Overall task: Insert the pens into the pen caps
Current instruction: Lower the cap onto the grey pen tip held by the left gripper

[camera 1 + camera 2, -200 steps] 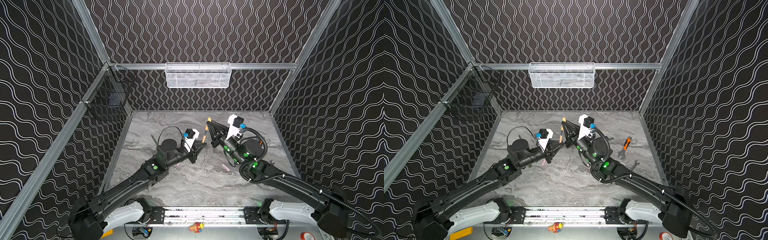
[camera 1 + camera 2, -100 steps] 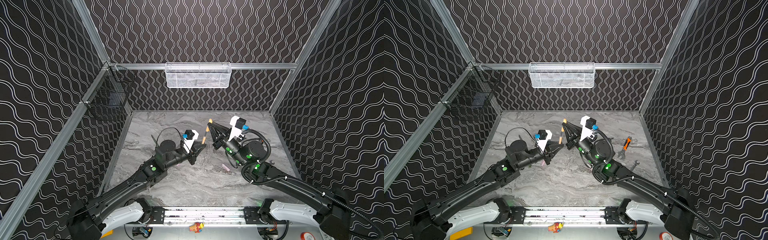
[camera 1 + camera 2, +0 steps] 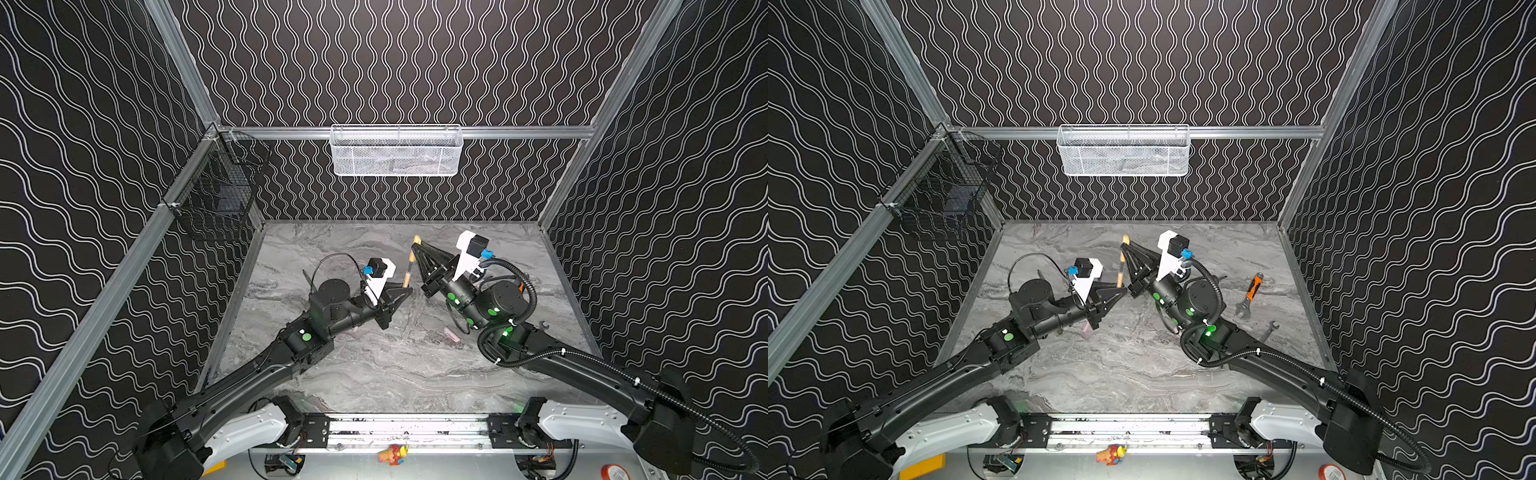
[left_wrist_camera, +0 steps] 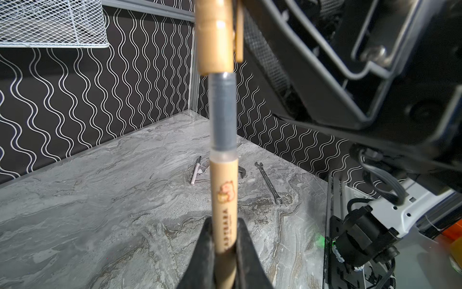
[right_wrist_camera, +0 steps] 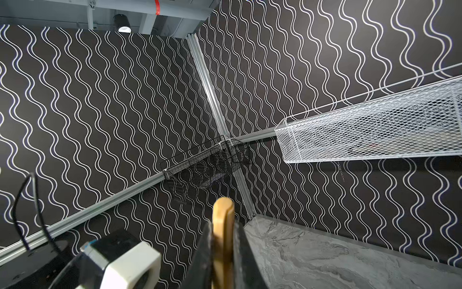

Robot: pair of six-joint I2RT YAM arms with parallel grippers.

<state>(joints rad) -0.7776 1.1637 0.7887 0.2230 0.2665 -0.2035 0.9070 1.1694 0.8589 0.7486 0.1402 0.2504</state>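
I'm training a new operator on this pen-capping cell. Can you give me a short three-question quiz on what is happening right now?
1. True or false: the left gripper is shut on the tan-gold pen.
2. What does the right gripper hold? A) gold cap B) pink cap C) green pen
3. Is the pen fully seated in the cap?
Key: 1 true. 2 A. 3 No: its grey section shows below the cap.
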